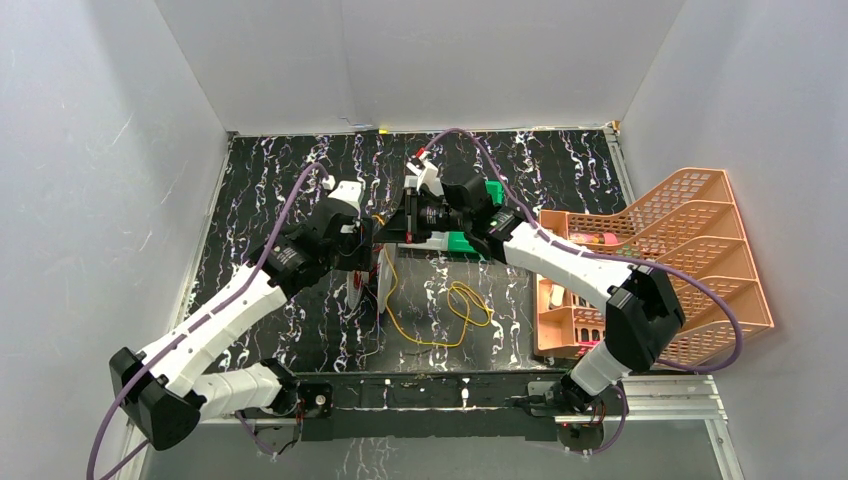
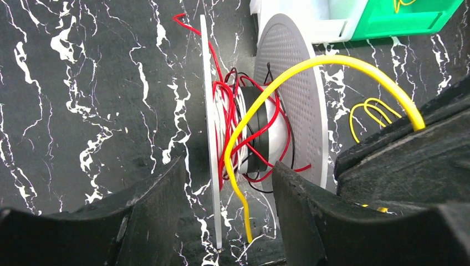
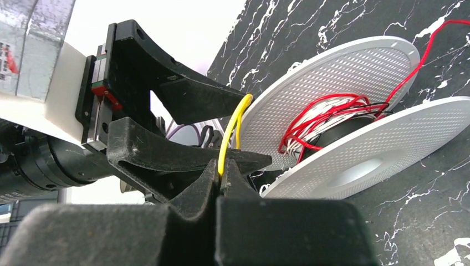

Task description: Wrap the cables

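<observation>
We are pinching the yellow cable (image 3: 228, 133) in our closed right end effector (image 3: 221, 172), left end effector (image 2: 227, 169) standing open by the white spool (image 2: 294, 94).

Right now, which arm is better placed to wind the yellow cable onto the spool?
Right: the right pincer is shut on the yellow cable beside the spool; the left pincer stands open.

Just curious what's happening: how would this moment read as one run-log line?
right gripper: shut on yellow cable | left gripper: open, by white spool | slack: looped on table
</observation>
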Motion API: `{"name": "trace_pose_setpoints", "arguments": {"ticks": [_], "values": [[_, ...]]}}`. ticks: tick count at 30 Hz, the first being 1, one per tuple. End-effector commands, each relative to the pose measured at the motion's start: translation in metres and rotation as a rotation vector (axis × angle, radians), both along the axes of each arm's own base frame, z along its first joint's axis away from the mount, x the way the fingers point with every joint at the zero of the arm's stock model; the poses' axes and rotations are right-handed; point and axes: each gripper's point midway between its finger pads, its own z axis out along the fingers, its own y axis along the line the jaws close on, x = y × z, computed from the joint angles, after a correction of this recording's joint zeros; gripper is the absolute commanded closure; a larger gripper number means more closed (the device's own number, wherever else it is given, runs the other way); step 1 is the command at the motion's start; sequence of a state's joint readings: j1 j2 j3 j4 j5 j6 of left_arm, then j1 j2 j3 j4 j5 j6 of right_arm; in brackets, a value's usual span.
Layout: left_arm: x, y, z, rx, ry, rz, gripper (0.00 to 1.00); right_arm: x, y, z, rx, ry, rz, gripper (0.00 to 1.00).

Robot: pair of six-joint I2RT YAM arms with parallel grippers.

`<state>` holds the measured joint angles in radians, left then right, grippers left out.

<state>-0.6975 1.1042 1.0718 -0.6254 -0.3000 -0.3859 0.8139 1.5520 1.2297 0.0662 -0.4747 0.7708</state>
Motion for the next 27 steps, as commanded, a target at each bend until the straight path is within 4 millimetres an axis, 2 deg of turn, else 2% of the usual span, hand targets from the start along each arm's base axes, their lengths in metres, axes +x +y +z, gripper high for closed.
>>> {"name": "trace_pose_setpoints", "arguments": {"ticks": [1,9,19,27], "values": [[0.003,0.002,-0.002,0.021,-0.017,-0.001,0.44,0.0,0.006,0.003,0.044,0.001,0.002,1.0],[0.003,0.004,-0.008,0.04,-0.01,-0.004,0.49,0.002,0.008,-0.008,0.037,0.034,-0.011,1.0],[0.005,0.005,-0.014,0.061,-0.005,-0.001,0.58,0.003,0.01,-0.011,0.046,0.042,-0.01,1.0],[0.005,0.007,-0.023,0.079,0.007,0.002,0.6,0.002,0.01,-0.012,0.06,0.079,-0.022,1.0]]}}
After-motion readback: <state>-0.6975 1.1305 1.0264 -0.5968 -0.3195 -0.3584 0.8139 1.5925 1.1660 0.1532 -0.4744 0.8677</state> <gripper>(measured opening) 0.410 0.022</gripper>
